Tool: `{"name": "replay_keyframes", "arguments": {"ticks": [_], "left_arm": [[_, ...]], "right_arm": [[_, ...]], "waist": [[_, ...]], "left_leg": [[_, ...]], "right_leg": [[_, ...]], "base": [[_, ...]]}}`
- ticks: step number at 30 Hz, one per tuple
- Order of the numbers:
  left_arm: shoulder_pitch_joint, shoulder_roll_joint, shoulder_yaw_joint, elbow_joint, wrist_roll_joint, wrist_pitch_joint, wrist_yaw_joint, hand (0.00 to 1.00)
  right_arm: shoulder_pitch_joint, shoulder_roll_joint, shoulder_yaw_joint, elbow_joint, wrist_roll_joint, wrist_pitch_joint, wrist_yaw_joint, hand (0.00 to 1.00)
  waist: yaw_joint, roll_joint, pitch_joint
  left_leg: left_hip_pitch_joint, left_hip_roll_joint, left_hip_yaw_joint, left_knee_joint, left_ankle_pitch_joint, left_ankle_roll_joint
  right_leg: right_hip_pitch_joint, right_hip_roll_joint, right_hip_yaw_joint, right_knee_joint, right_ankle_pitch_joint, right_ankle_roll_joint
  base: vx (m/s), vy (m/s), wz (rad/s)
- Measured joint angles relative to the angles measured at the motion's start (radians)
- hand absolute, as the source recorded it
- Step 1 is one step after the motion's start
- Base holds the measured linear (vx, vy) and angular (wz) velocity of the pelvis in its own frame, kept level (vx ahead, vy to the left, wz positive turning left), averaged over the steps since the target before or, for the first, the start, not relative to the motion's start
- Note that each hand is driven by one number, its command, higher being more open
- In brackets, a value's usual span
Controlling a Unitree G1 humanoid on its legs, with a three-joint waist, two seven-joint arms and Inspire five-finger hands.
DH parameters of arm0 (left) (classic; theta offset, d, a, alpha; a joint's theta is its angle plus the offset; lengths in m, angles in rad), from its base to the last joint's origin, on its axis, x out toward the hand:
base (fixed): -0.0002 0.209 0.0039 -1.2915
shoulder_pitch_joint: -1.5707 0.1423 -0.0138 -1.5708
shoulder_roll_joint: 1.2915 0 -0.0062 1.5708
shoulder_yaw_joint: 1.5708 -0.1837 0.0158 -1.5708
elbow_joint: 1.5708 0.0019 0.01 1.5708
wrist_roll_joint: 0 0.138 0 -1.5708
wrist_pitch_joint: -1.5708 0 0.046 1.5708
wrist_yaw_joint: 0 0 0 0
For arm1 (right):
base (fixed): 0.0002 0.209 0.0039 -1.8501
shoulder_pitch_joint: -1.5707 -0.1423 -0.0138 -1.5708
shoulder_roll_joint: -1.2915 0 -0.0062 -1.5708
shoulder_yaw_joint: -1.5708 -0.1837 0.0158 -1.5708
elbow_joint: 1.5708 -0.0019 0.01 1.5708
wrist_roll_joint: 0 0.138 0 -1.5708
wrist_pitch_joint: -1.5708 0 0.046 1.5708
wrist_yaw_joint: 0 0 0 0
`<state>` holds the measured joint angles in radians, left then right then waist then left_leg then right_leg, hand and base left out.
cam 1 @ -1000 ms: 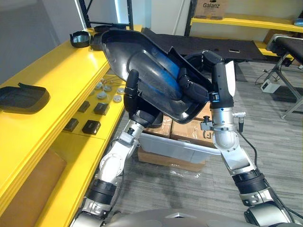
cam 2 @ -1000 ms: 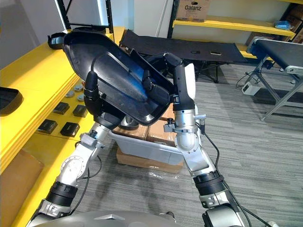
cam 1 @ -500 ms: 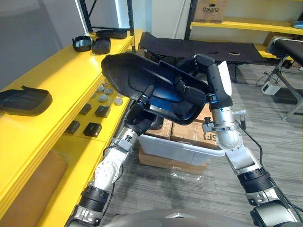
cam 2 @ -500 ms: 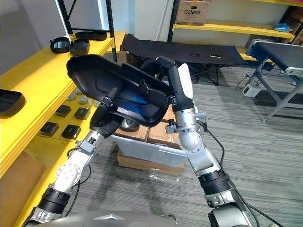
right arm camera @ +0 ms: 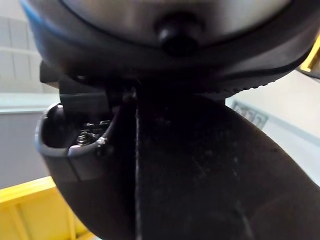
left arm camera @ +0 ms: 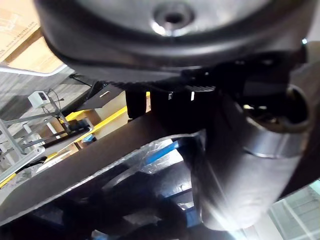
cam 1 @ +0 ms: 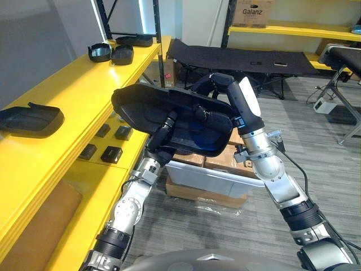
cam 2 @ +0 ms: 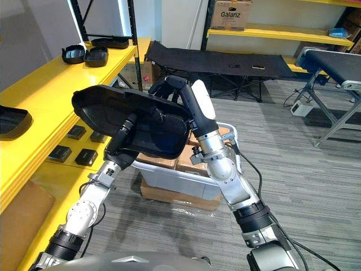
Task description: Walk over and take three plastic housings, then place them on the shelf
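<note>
left hand (cam 1: 161,140) and right hand (cam 1: 217,117) pinch the rims of the housing (cam 1: 141,107); uneven lowering could catch the shelf (cam 1: 67,96) edge, breaking the grip

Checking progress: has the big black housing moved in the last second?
Yes. The housing has dropped and tipped flatter, now beside the yellow shelf edge.

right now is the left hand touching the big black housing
Touching. The left eye view shows the left hand under the housing, with its thumb hooked over the near rim and pressed against the inside.
</note>
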<state>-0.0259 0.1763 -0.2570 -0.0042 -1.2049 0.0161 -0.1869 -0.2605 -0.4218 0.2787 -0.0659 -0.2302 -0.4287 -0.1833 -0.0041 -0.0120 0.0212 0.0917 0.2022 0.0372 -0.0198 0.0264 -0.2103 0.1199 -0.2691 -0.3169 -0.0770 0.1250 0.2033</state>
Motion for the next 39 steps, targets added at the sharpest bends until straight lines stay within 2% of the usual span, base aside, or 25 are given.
{"name": "replay_keyframes", "arguments": {"ticks": [5, 11, 14, 20, 25, 27, 29, 34, 36, 38, 39], "left_arm": [[0.001, -0.006, -0.015, -0.007, 0.010, -0.058, 0.019, 0.00], [0.001, -0.020, 0.001, -0.073, 0.208, -0.121, 0.142, 0.00], [0.001, -0.036, 0.020, -0.093, 0.357, -0.129, 0.231, 0.00], [0.007, -0.084, 0.095, -0.091, 0.718, -0.140, 0.467, 0.00], [0.037, -0.087, 0.189, -0.085, 1.017, -0.150, 0.665, 0.00], [0.038, -0.087, 0.249, -0.083, 1.188, -0.140, 0.761, 0.00], [0.037, -0.085, 0.296, -0.084, 1.321, -0.139, 0.814, 0.00], [0.037, -0.043, 0.326, -0.088, 1.458, -0.137, 0.826, 0.00], [0.037, -0.033, 0.317, -0.110, 1.460, -0.143, 0.760, 0.00], [0.037, -0.004, 0.291, -0.130, 1.446, -0.190, 0.668, 0.00], [0.037, 0.031, 0.260, -0.154, 1.442, -0.214, 0.592, 0.00]], "right_arm": [[0.010, 0.037, 0.005, -0.025, 0.025, 0.000, -0.014, 1.00], [0.073, 0.076, -0.001, -0.025, 0.094, 0.017, -0.024, 1.00], [0.124, 0.121, -0.002, -0.025, 0.094, 0.033, -0.054, 1.00], [0.206, 0.179, 0.026, -0.025, 0.041, 0.049, -0.083, 1.00], [0.238, 0.195, 0.000, -0.025, 0.051, 0.052, -0.112, 1.00], [0.269, 0.208, -0.019, -0.025, 0.052, 0.063, -0.112, 1.00], [0.299, 0.219, -0.023, -0.025, 0.087, 0.074, -0.111, 1.00], [0.338, 0.227, -0.025, -0.025, 0.104, 0.079, -0.108, 1.00], [0.342, 0.227, -0.029, -0.025, 0.139, 0.079, -0.086, 1.00], [0.344, 0.223, -0.037, -0.024, 0.139, 0.079, -0.060, 1.00], [0.344, 0.219, -0.041, -0.023, 0.144, 0.079, -0.037, 1.00]], "waist": [[-0.002, 0.000, 0.000], [0.000, 0.000, 0.000], [-0.002, 0.000, 0.000], [-0.002, 0.000, 0.000], [-0.004, 0.000, 0.000], [-0.002, 0.000, 0.000], [-0.002, 0.000, 0.000], [-0.002, 0.001, 0.000], [-0.002, 0.001, 0.001], [-0.004, 0.003, 0.002], [-0.004, 0.006, 0.004]], "left_leg": [[0.000, 0.000, 0.000, 0.000, -0.002, -0.001], [0.000, 0.001, 0.000, 0.000, -0.003, -0.002], [0.001, 0.001, 0.002, 0.000, -0.005, -0.002], [0.003, 0.002, 0.004, 0.000, -0.007, -0.002], [0.003, 0.002, 0.006, 0.000, -0.009, -0.002], [0.002, 0.002, 0.006, 0.000, -0.010, -0.002], [0.002, 0.002, 0.007, 0.001, -0.012, -0.002], [0.000, 0.002, 0.008, 0.005, -0.020, -0.002], [-0.006, 0.002, 0.008, 0.016, -0.023, -0.002], [-0.013, 0.002, 0.007, 0.019, -0.023, -0.002], [-0.013, 0.002, 0.007, 0.019, -0.023, -0.002]], "right_leg": [[-0.002, 0.000, 0.000, 0.000, 0.000, 0.000], [-0.002, 0.001, 0.000, 0.000, 0.000, 0.000], [-0.002, 0.001, 0.001, 0.000, 0.000, 0.000], [-0.004, 0.002, 0.003, 0.000, -0.002, -0.002], [-0.008, 0.003, 0.007, 0.000, -0.002, -0.002], [-0.008, 0.003, 0.007, 0.000, -0.002, -0.002], [-0.008, 0.003, 0.007, 0.000, -0.003, -0.004], [-0.011, 0.003, 0.007, 0.000, -0.005, -0.006], [-0.012, 0.002, 0.008, 0.000, -0.006, -0.007], [-0.016, 0.002, 0.007, 0.000, -0.006, -0.007], [-0.017, 0.002, 0.007, 0.000, -0.006, -0.007]], "base": [[0.00, 0.000, 0.00], [0.00, 0.000, 0.00], [0.00, 0.000, -0.01], [0.00, 0.000, -0.01], [0.00, 0.000, -0.02], [0.00, 0.000, 0.00], [0.00, 0.000, 0.00], [0.00, 0.000, 0.00], [0.00, 0.000, 0.00], [0.00, 0.000, 0.00], [0.00, 0.000, 0.00]]}}
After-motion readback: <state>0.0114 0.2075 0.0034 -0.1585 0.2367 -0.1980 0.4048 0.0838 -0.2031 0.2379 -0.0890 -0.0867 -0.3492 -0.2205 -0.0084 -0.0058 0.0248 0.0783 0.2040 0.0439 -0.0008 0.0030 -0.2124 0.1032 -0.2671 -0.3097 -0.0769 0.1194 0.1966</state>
